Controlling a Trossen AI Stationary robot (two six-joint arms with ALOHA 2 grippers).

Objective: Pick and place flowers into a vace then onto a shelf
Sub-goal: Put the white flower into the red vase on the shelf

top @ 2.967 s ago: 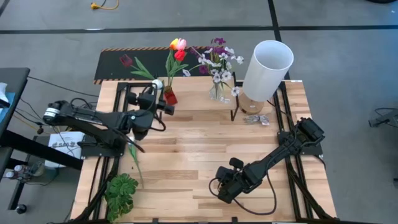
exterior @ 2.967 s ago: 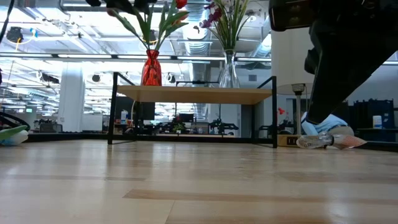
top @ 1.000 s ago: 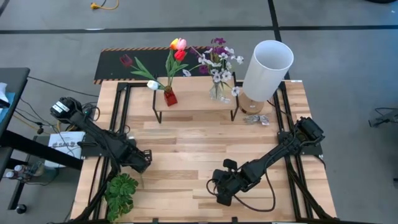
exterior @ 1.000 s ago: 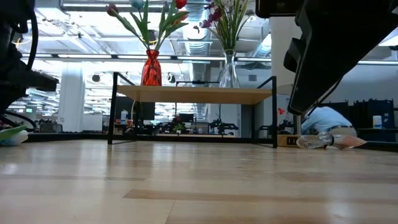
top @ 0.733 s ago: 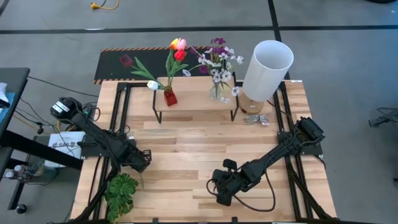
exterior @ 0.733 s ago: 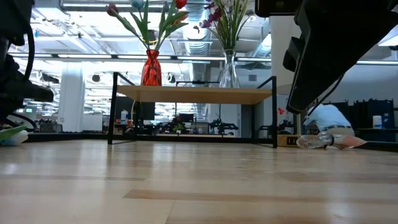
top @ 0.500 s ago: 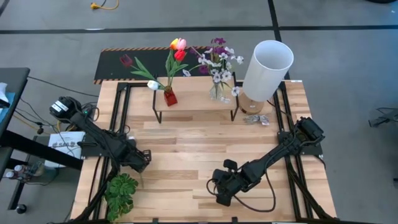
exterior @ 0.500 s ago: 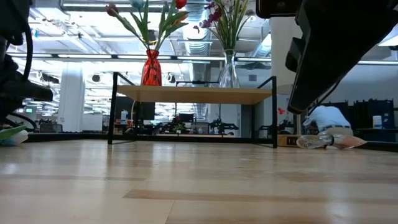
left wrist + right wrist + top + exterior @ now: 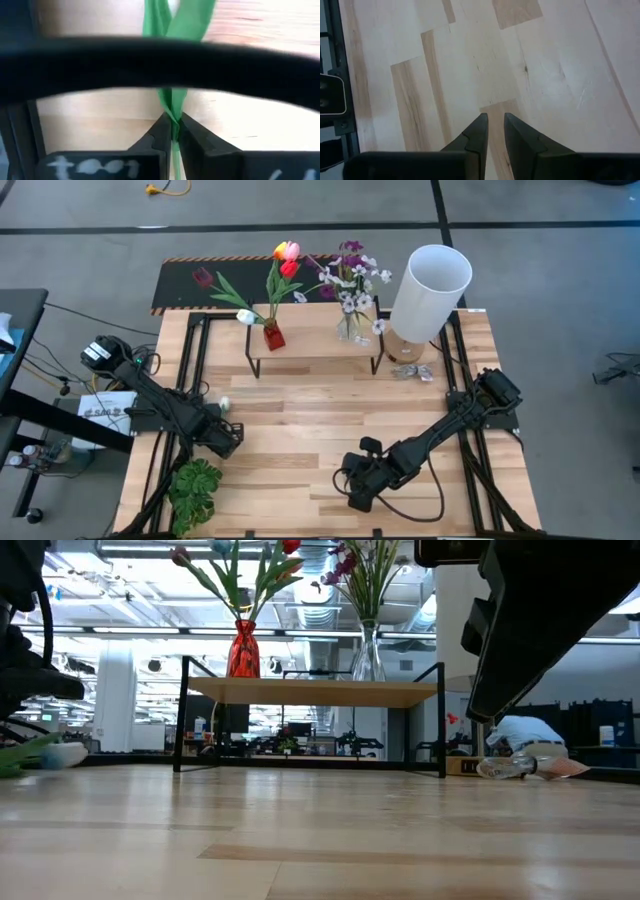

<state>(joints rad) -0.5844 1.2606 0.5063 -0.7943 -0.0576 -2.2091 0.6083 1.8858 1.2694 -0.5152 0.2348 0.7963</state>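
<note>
Gripping a green stem [image 9: 172, 107], the left jaws [image 9: 171, 131] are pressed onto it from both sides; the stem and a flat leaf run forward out of the pinch, over pale wood. From above, left jaws [image 9: 222, 435] sit low at the bench [image 9: 320, 440] edge, a small white bud [image 9: 223, 403] just ahead of them, leafy plant [image 9: 195, 485] just behind. Low view shows the pale bud [image 9: 62, 753] lying near the bench surface.

Handling guess: tulip is light, plastic stem thin and springy, leaf floppy, head will droop and swing. Pinch looks high on the stem, which seems fine for steering the cut end into a narrow neck; slippery plastic may twist in the jaws.

Shelf [image 9: 310, 340]: pale plank, thin black legs, well ahead of the left jaws. On it a red vase [image 9: 273, 335] with tulips and a clear vase [image 9: 348, 328] with purple-white blossoms. White cylinder [image 9: 430, 290] beside the shelf.

Right jaws [image 9: 492, 131] are nearly together with a narrow gap, pinching nothing, over bare bench, well apart from the flowers.
</note>
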